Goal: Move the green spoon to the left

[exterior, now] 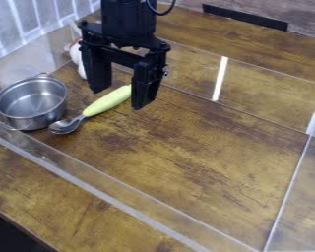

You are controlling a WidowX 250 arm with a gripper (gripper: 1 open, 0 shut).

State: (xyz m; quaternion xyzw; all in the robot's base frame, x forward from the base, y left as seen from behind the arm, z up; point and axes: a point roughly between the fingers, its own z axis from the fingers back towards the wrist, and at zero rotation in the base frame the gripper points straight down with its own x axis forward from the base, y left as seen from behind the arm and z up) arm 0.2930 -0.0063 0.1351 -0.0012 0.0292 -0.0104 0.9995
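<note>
The green spoon (98, 105) lies flat on the wooden table, its lime handle pointing up-right and its silver scoop (64, 125) down-left, close to the steel bowl. My gripper (122, 87) hangs just above the handle's upper end with its two black fingers spread apart. The left finger (103, 77) is left of the handle and the right finger (146, 89) stands to the right of its tip. Nothing is held between them.
A steel bowl (31, 99) sits at the left, almost touching the scoop. A small white object with an orange tip (76, 54) shows behind the gripper. Clear plastic walls (252, 84) fence the wooden table (200, 157).
</note>
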